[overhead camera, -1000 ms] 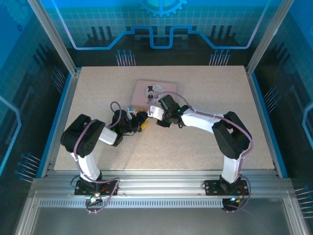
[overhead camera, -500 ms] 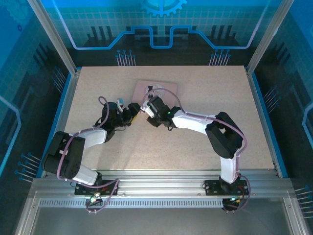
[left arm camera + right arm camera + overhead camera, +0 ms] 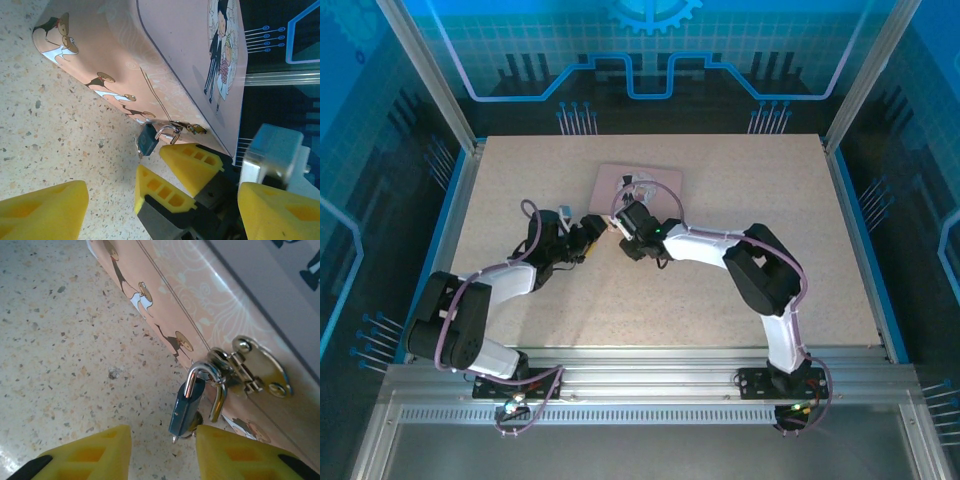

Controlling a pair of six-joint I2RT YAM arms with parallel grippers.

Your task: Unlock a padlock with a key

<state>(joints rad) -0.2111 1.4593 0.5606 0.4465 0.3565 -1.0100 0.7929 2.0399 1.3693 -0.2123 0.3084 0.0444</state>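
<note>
The padlock [image 3: 184,407] has a blue body and hangs by its silver shackle from the metal hasp [image 3: 250,370] on the front of the pink box [image 3: 650,180]. One shackle leg stands free of the body. A thin grey sliver, the key [image 3: 174,438], pokes out under the body. My right gripper [image 3: 162,440] is open, its yellow fingers on either side of the padlock's lower end, the right finger [image 3: 235,455] closest. My left gripper [image 3: 592,232] is open wide just left of it, holding nothing. In the left wrist view the padlock [image 3: 147,140] hangs above the right gripper's fingertips [image 3: 192,162].
The pink box [image 3: 175,55] lies flat at the table's back centre, its picture lid up. Both grippers crowd its front left corner, a finger-width apart. Speckled tabletop [image 3: 712,295] stretches out in front, framed by metal rails [image 3: 450,220].
The left arm stretched forward and left, and its gripper opened wider. The right gripper turned at the box's front corner.
</note>
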